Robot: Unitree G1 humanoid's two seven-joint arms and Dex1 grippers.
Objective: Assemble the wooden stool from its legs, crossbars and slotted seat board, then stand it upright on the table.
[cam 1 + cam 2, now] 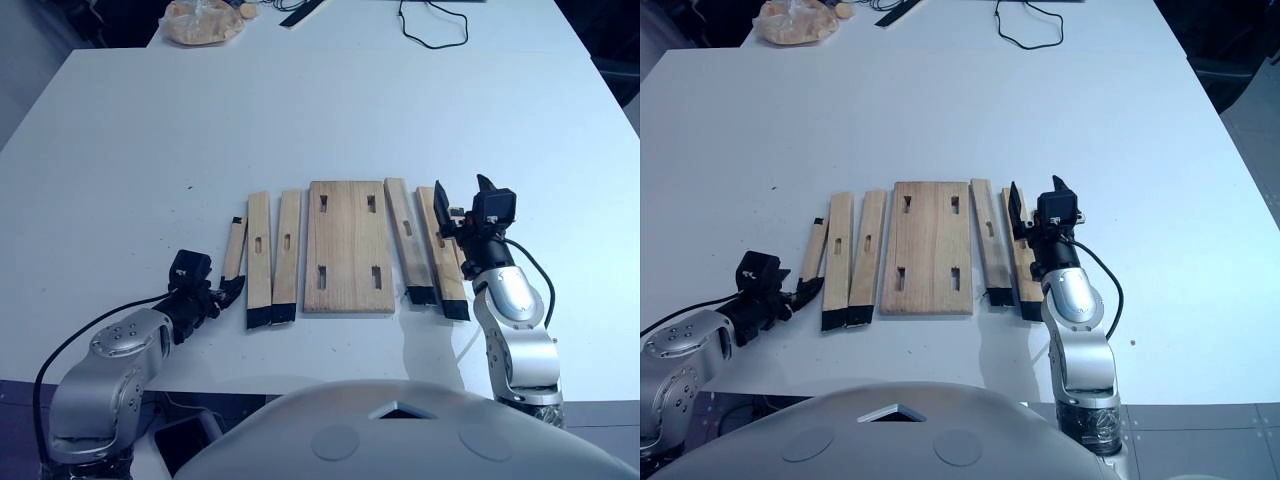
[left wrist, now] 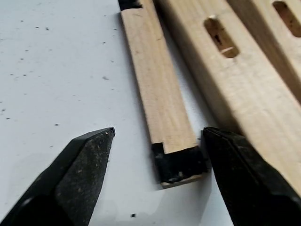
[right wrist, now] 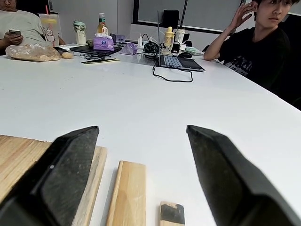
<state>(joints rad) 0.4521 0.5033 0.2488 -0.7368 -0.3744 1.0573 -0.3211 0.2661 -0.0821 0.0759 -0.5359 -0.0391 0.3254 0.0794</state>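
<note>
Jaws on the left gripper are gaping wide, sitting low on the table and straddling the near, black-tipped end of the thin crossbar — nothing is being squeezed. That end is lying between the two fingers, nearer one than the other, with the closer finger just beside the tip. The crossbar is lying flat, its long axis running away from the robot and its far end leaning slightly toward the seat board. It is sitting leftmost in the row. Next to it the left legs are lying side by side, slots up, black tips toward the robot. Then the seat board is lying flat in the middle with its four slots showing, and the right legs are lying beyond it on the same heading. Over there the right gripper is holding its jaws wide too, gripping nothing — pointing away from the robot above the far part of the outer leg, with a short black-tipped piece lying just beside that leg.
</note>
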